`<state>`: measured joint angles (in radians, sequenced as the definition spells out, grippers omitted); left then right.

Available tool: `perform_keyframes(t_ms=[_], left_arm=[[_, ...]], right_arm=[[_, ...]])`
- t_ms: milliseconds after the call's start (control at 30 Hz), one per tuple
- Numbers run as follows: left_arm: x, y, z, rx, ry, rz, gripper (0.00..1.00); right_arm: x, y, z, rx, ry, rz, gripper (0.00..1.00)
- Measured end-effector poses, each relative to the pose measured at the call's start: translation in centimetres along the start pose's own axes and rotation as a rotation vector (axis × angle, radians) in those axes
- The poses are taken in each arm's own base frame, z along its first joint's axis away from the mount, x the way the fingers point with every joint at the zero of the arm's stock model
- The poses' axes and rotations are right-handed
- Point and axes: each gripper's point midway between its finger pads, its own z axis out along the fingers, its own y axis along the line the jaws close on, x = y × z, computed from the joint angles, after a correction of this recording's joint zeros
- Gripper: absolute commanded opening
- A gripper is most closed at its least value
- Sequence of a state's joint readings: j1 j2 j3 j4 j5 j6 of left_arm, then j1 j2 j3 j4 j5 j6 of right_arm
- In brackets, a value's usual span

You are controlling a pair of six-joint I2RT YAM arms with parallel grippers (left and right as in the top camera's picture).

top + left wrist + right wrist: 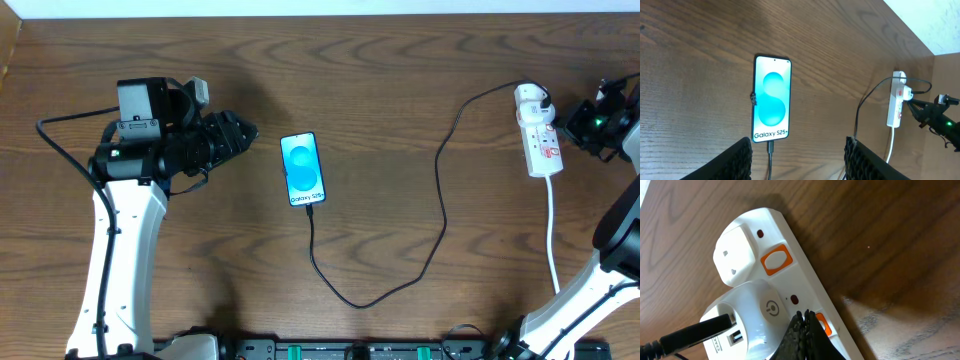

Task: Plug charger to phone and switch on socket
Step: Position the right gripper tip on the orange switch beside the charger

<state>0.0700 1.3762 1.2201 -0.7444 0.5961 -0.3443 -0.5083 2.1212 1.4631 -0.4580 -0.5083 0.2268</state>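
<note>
The phone (pixel 303 169) lies screen up in the middle of the table, its blue screen reading "Galaxy S25+" (pixel 771 98). The black charger cable (pixel 430 235) is plugged into its bottom edge (pixel 770 148) and loops right to the white adapter (pixel 531 100) sitting in the socket strip (pixel 543 140). My left gripper (pixel 799 155) is open, hovering to the left of the phone (pixel 240 132). My right gripper (pixel 804 325) is shut and empty, its tips over the strip's second orange switch (pixel 823 325) beside the adapter (pixel 747 315). The first orange switch (pixel 776 259) is uncovered.
The strip's white cord (pixel 553 235) runs toward the front edge. The table's back edge (pixel 320 12) and a pale wall lie beyond. My right arm (pixel 600 120) hangs over the right end of the table.
</note>
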Motion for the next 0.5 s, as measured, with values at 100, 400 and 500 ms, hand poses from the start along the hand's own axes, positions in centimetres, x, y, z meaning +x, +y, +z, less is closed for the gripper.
perform_keyframes(t_ms=[100,400,500], left_arm=[[0.0,0.0,0.0,0.000,0.000,0.000,0.59],[0.0,0.0,0.0,0.000,0.000,0.000,0.59],[0.0,0.0,0.0,0.000,0.000,0.000,0.59]], right_arm=[[0.0,0.0,0.0,0.000,0.000,0.005,0.01],[0.3,-0.1,0.9,0.004,0.010,0.006,0.01],[0.3,0.0,1.0,0.007,0.007,0.002,0.01]])
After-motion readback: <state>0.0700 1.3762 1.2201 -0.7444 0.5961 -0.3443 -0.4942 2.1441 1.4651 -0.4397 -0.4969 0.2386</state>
